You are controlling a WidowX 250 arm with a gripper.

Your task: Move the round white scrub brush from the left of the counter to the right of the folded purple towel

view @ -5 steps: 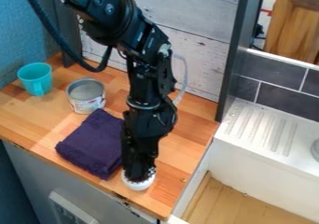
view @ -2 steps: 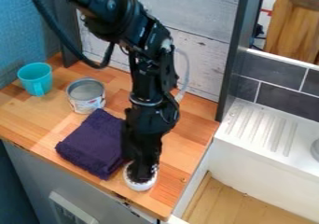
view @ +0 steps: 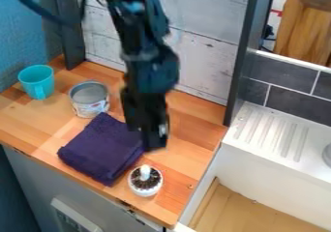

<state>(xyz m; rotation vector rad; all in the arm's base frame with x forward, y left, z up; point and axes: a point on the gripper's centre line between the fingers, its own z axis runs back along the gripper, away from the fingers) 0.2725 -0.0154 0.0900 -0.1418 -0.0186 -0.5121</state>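
The black gripper point(view: 155, 144) hangs above the counter at the right edge of a folded dark purple cloth point(view: 102, 149), blurred. Just below it in the view, apart from it, a small white round pot point(view: 146, 191) with dark brown filling stands near the counter's front edge. A white knob-like piece point(view: 145, 171) sticks up out of the filling. Left of the arm is an open metal can point(view: 89, 98) with a pale label, and a turquoise cup point(view: 37, 81) stands farther left.
The wooden counter point(view: 194, 124) is bounded behind by a whitewashed board wall point(view: 200, 57). A dark upright post point(view: 243, 57) stands at its back right corner. To the right are a white ridged drainboard point(view: 271, 134) and a lower wooden-floored recess point(view: 239, 209).
The gripper has risen away from the white pot and toward the back of the counter, uncovering the pot's filling and white piece. Pot, cloth, can and cup have stayed in place.
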